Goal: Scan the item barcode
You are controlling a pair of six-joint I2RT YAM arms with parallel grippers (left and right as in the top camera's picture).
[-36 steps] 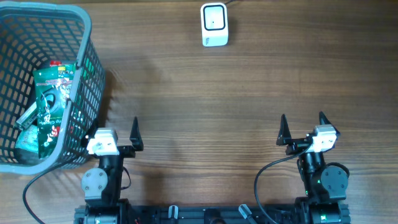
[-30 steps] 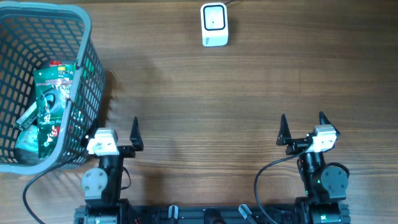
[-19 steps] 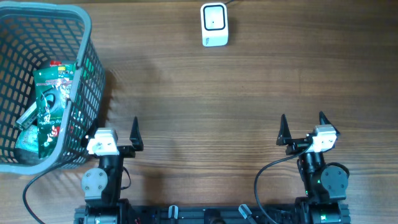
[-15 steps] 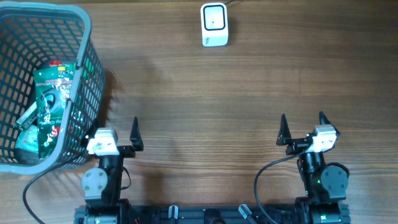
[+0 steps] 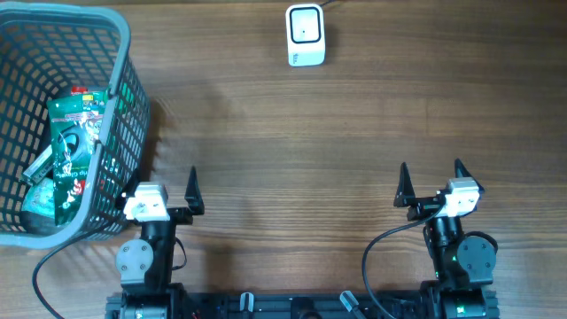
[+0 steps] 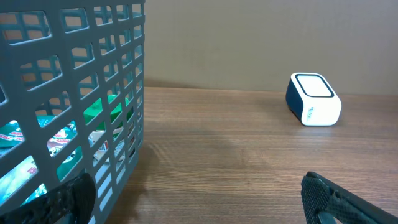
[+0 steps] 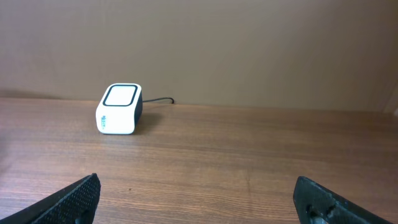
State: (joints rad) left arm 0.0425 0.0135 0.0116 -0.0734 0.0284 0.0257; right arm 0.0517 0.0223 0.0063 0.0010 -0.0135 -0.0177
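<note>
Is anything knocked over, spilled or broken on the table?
No, nothing stands out. The basket stands upright with the green packet lying inside. The scanner sits upright at the far edge, and both sets of jaws are open and empty.

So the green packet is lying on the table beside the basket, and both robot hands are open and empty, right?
Not quite. The green packet lies inside the basket, not on the table beside it; the overhead view shows this. The left hand and right hand are indeed open and empty.
</note>
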